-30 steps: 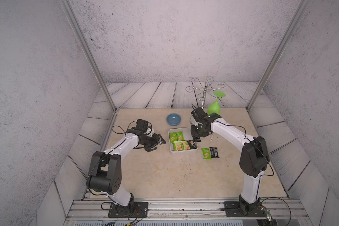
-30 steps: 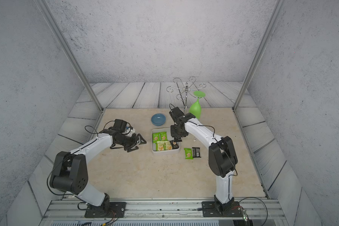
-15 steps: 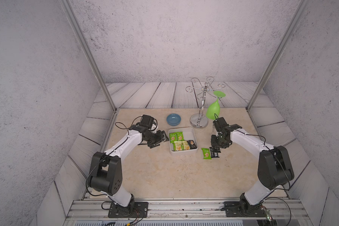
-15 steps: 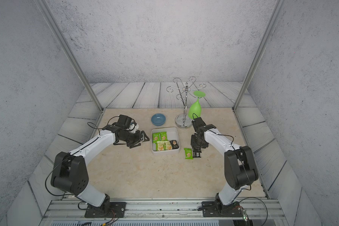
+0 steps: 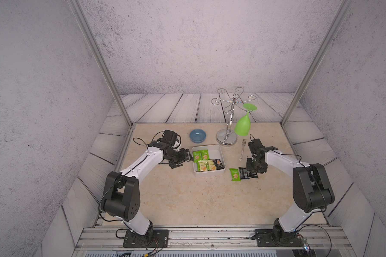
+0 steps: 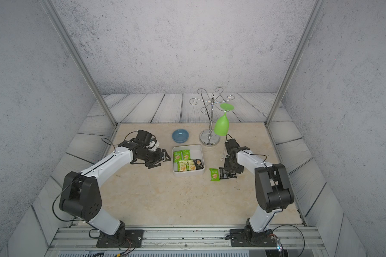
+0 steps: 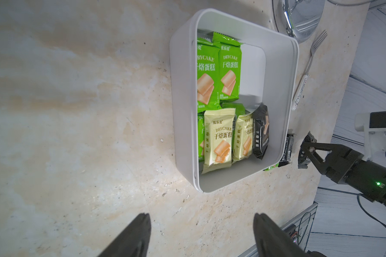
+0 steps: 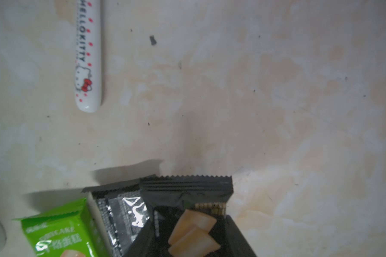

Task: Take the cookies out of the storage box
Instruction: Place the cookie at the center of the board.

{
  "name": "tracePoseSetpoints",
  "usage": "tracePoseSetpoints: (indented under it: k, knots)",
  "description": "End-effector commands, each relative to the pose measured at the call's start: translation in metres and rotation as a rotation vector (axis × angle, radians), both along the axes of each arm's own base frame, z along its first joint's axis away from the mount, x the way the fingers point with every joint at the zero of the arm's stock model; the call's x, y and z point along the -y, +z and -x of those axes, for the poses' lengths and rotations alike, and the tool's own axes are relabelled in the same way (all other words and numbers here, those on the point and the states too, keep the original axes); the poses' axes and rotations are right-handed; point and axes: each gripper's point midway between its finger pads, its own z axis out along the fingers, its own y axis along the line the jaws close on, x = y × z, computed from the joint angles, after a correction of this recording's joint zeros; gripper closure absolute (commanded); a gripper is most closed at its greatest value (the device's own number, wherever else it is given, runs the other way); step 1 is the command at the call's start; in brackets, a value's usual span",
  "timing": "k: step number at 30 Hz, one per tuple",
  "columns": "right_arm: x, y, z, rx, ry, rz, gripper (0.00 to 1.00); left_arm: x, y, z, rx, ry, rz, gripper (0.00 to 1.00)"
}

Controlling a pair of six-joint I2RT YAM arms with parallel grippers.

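Box [image 5: 210,175] sits mid-frame in both top views, on table [image 5: 176,200]. Approx six cookies [image 5: 206,162] show inside: two green upper left, then green, two cream and one black along the lower edge. The black one leans on the right wall.

Three more are out on table, just lower right of box: green pack [image 5: 234,174], flipped pack [image 5: 243,173] and black pack [image 8: 194,207] under R gripper [image 5: 253,170]. R jaws sit either side of that pack and look pinched on it. Whether it rests on table, can't tell. L gripper [image 7: 200,215] is spread wide and empty, just left of box, aimed at it.

Handling, my guess: packs v. light, thin slick film, crinkly, slide easily. Biscuit inside prob brittle, so go soft on the squeeze. Best hold is across the narrow width or by the crimped end seal. Overlapped ones may drag a neighbour; the leaning black one looks easiest.
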Motion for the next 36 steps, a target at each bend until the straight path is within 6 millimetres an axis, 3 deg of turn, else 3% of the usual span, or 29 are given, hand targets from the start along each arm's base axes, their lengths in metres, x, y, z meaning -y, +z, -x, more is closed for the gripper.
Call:
tracePoseSetpoints:
  k: [1, 9, 14, 23, 36]
  knots:
    - [0.005, -0.009, 0.0, -0.009, -0.007, 0.016, 0.56, -0.001, 0.002, 0.001, 0.005, -0.008, -0.019, 0.22]
    - [0.005, -0.026, 0.001, -0.046, -0.007, 0.001, 0.55, -0.001, 0.002, 0.002, 0.008, -0.008, -0.02, 0.22]
    - [0.005, -0.024, 0.002, -0.048, -0.004, -0.001, 0.5, -0.002, 0.002, 0.003, 0.011, -0.005, -0.022, 0.22]
    - [0.004, 0.009, -0.001, -0.004, 0.012, -0.008, 0.43, 0.003, 0.0, 0.004, 0.004, -0.002, 0.015, 0.22]
    - [-0.054, 0.058, -0.003, 0.082, 0.041, -0.272, 0.42, -0.004, -0.016, 0.004, -0.034, 0.018, 0.06, 0.21]
